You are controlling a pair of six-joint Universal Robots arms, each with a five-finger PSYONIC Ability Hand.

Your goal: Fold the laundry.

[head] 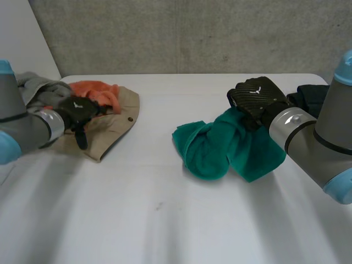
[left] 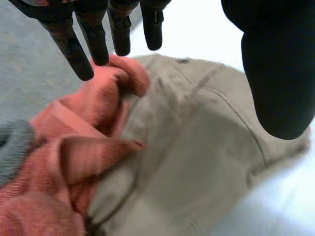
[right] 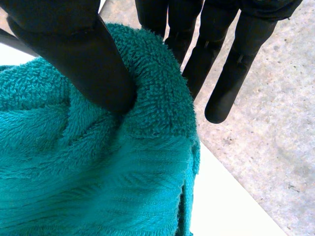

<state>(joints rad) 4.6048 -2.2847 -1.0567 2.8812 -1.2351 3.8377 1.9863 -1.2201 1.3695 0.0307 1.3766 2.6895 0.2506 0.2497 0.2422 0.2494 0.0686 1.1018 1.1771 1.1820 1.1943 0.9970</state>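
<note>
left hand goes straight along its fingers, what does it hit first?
Most likely the orange cloth, bunched right at the left hand's straight fingertips, next to the beige garment. The gap between them is unclear.

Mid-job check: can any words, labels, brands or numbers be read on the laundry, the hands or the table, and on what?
No words or numbers can be read.
right hand: a small white emblem on its back, no letters legible.
left hand: a similar white mark, too small to read.
teal towel, beige garment, orange cloth: plain, no tag or print seen.
</note>
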